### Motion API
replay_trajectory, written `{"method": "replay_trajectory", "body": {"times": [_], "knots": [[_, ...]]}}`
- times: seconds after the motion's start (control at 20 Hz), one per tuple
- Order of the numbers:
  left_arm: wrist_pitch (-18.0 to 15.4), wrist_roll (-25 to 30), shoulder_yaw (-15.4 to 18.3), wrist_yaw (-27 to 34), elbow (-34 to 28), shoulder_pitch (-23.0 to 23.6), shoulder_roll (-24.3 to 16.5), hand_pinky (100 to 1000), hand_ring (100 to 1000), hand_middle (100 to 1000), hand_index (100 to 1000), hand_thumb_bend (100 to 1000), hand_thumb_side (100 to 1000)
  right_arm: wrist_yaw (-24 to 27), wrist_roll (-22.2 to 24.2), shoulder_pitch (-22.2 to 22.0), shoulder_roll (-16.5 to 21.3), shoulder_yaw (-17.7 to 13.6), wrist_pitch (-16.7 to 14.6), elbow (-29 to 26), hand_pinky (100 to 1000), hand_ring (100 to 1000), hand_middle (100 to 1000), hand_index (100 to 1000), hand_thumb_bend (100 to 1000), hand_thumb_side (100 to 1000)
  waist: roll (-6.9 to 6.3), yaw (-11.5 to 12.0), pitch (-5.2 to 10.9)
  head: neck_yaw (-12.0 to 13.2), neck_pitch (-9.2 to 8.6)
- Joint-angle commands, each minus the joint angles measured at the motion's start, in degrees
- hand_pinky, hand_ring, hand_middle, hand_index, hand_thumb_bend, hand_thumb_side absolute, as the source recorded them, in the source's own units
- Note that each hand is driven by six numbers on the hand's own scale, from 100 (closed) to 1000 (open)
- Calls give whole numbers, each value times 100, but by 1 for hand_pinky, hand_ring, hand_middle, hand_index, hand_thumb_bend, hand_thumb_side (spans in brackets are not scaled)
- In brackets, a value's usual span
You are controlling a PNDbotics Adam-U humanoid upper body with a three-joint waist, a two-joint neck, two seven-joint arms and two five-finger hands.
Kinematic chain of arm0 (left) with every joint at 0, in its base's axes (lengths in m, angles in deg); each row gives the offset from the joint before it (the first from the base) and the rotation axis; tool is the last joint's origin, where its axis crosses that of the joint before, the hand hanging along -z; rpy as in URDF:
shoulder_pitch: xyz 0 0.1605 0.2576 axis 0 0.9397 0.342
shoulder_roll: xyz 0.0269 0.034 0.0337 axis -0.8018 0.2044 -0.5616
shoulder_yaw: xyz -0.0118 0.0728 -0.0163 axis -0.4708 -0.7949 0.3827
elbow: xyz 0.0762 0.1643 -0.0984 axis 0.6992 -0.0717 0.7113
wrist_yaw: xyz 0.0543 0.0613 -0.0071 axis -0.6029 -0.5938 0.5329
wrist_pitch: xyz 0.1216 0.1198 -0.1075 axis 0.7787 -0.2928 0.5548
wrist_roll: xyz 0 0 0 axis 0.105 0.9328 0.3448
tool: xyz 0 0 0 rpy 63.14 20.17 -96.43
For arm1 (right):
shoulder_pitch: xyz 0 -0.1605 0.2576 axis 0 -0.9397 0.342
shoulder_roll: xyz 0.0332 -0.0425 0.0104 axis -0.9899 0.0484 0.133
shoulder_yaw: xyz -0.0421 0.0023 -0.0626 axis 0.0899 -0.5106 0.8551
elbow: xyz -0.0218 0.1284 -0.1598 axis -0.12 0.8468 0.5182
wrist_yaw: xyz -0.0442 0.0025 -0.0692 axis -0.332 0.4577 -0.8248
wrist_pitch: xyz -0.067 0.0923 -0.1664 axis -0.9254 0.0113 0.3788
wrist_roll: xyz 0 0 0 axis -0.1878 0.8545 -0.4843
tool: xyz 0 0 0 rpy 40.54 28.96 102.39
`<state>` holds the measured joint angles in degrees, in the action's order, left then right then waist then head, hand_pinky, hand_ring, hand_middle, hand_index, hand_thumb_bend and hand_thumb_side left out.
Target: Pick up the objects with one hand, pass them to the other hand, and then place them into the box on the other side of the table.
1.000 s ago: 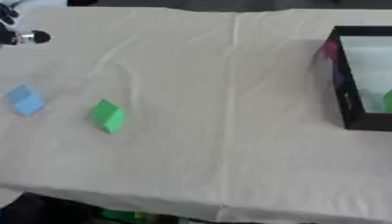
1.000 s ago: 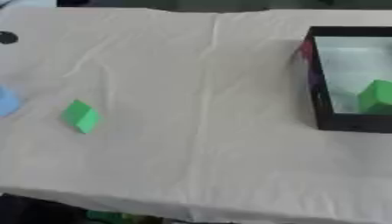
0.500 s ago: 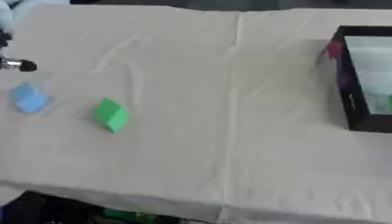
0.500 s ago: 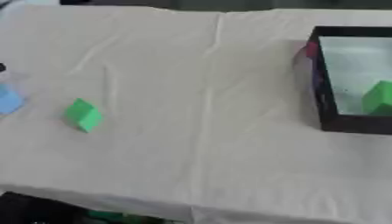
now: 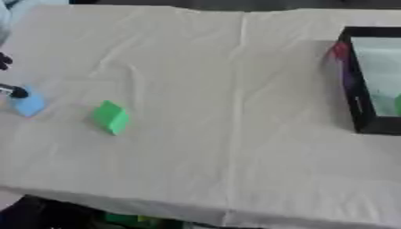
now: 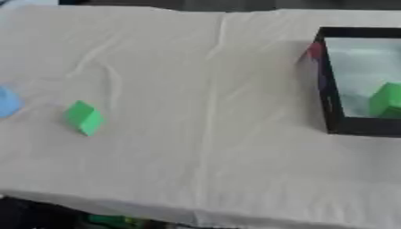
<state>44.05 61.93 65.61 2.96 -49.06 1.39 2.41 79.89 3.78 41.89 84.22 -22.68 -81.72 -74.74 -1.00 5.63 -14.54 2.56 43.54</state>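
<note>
A blue block [image 5: 30,105] lies on the cream cloth at the far left. Only a small black part of my left hand [image 5: 12,91] shows at the left edge, just above and touching or nearly touching that block. A green block [image 5: 111,117] sits tilted to the right of the blue one. The black-walled box [image 6: 327,94] with a pale floor stands at the right edge, and another green block [image 6: 385,99] lies inside it. My right hand appears in neither view.
The cream cloth [image 5: 227,112] covers the whole table, with a crease down its middle. Red and purple patches [image 5: 341,58] show on the box's left wall. The table's front edge runs along the bottom, with dark floor below it.
My left hand has come down along the left edge, from the far corner to just above the blue block. The blocks and the box have not moved.
</note>
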Motion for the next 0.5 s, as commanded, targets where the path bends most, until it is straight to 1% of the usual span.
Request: {"method": "replay_trajectory", "body": {"times": [0.05,0.1,0.3,0.5], "knots": [[-12,58,30,-5,108,-97,-224,823,851,784,854,673,190,-37,-29,41,210,-46,-22,-33,1000,955,918,909,100,347,4,-6,82,86,-74],[-15,65,31,-13,142,-107,-215,824,851,785,855,670,181,-47,-29,31,208,-45,-30,-30,1000,955,918,908,100,345,6,-7,82,122,-78],[1,78,49,-85,323,-141,-180,826,854,788,853,654,100,-75,-35,-6,200,-49,-65,-13,1000,957,918,911,100,341,16,-6,79,232,-91],[62,9,65,-232,526,-192,-107,825,855,788,852,639,100,-99,-26,-42,188,-44,-95,4,1000,955,914,909,100,332,30,-3,74,334,-93]]}}
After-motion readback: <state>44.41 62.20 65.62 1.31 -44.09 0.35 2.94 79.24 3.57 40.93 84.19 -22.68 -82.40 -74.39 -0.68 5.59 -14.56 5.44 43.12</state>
